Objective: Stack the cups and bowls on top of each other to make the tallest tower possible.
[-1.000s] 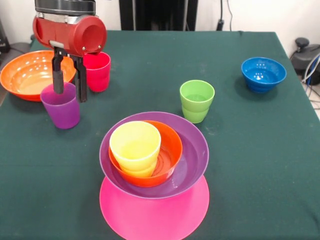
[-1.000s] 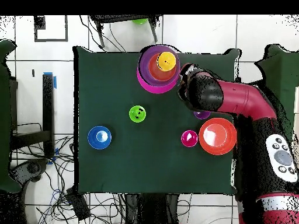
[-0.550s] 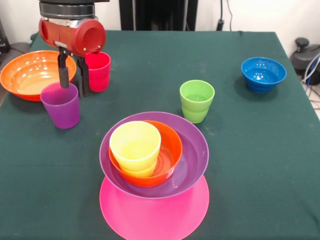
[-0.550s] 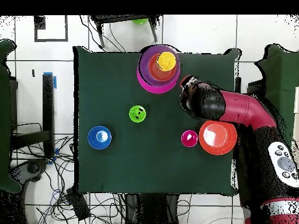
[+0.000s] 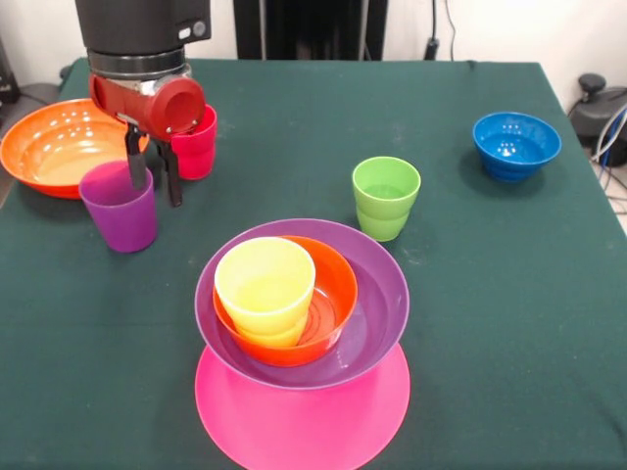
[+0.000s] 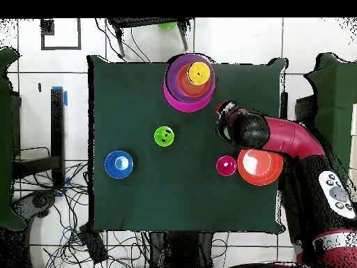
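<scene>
My gripper (image 5: 155, 181) hangs open over the right rim of the purple cup (image 5: 120, 208), both fingers still above the cup and nearer the front. The red cup (image 5: 199, 147) stands just behind the wrist, partly hidden. The tower stands at the front: an upturned pink bowl (image 5: 304, 426) carries a purple bowl (image 5: 380, 304), a small orange bowl (image 5: 335, 294) and the yellow cup (image 5: 265, 284). The light green cup (image 5: 386, 196) stands alone mid-table. In the overhead view the arm (image 6: 279, 136) hides the purple cup.
A large orange bowl (image 5: 49, 147) sits at the left edge beside the purple cup. A small blue bowl (image 5: 516, 145) is at the far right. From overhead, the tower (image 6: 188, 84), the green cup (image 6: 164, 136) and the blue bowl (image 6: 119, 165) are spread apart.
The wrist has turned more upright, and the fingers have slid rightward across the purple cup to hover above and in front of its right side. The cup has stayed put.
</scene>
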`<act>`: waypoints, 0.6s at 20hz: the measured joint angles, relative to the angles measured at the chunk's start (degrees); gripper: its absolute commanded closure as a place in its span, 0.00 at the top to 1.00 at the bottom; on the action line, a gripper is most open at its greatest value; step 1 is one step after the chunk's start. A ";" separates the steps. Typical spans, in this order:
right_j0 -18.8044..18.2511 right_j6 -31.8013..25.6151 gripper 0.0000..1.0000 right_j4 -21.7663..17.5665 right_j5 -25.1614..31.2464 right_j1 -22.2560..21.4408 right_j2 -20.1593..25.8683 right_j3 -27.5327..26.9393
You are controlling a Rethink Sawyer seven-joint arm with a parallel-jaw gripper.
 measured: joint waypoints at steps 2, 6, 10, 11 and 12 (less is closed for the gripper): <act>-0.24 0.00 1.00 -0.39 0.00 0.28 0.00 -0.01; -1.25 0.00 1.00 -1.82 0.00 1.06 0.00 -0.02; -1.77 0.00 1.00 -2.92 0.00 0.89 -0.01 -0.02; -1.83 0.00 1.00 -3.11 0.01 0.79 0.00 -0.02; -1.87 0.00 1.00 -3.34 0.11 0.61 -0.01 -0.02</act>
